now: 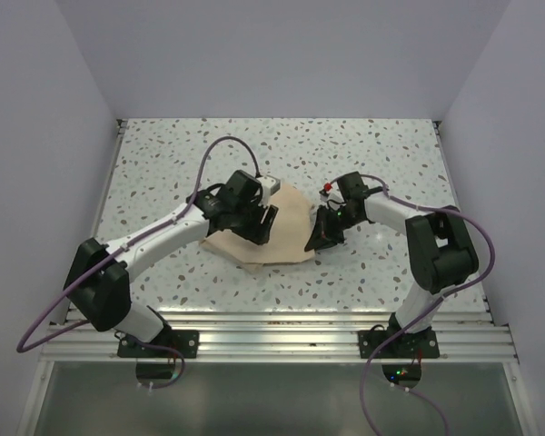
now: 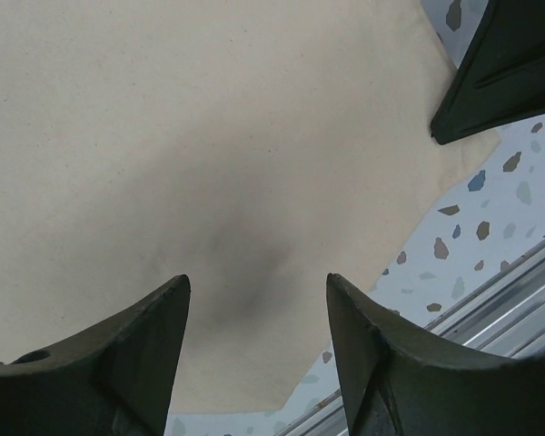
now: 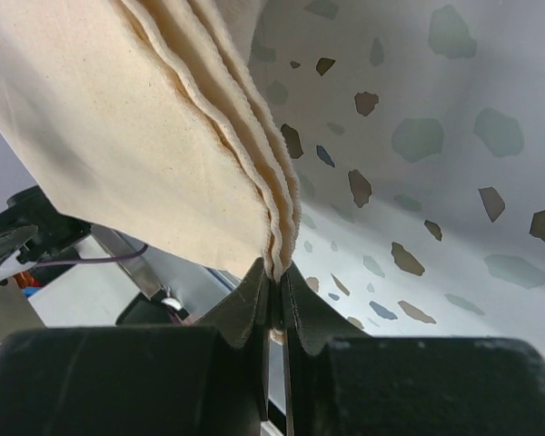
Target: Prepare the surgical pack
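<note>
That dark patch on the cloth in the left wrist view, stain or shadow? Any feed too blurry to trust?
Left wrist: soft-edged grey patch on the cloth between the open fingers of the left gripper, likely a shadow; no glare. Right wrist: the cloth's layered edge is sharp, the right gripper pinching it dark and soft. Top view: even light, everything in focus.

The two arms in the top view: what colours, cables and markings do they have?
Both arms, left arm and right arm, have white links with black joints and bases. A purple cable loops along each. The left tool and right tool have black wedge-shaped fingers.
</note>
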You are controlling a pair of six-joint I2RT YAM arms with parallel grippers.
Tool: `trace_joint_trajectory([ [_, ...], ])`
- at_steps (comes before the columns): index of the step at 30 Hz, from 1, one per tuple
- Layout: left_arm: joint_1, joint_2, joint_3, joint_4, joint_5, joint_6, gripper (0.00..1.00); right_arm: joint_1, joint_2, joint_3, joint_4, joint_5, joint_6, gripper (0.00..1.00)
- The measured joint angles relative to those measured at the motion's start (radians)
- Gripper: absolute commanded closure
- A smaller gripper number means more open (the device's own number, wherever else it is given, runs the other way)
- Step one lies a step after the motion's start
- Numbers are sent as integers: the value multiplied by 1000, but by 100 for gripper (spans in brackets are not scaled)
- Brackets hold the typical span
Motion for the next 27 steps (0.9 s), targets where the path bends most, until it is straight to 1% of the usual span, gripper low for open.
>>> trace_joint_trajectory([
  [6, -98, 28, 0, 27, -144, 1, 32, 0, 7, -1, 10, -6, 7, 97],
  [13, -181, 106, 23, 29, -285, 11, 34, 0, 7, -12, 24, -12, 15, 95],
  [19, -205, 162, 45, 32, -363, 37, 36, 0, 7, -22, 40, -18, 23, 95],
  [24, -211, 186, 57, 36, -388, 54, 37, -2, 7, -28, 49, -20, 27, 94],
  [26, -212, 189, 62, 37, -393, 57, 38, -1, 7, -28, 50, -21, 30, 92],
  [27, -212, 193, 66, 37, -395, 59, 38, -1, 7, -28, 50, -21, 32, 87],
])
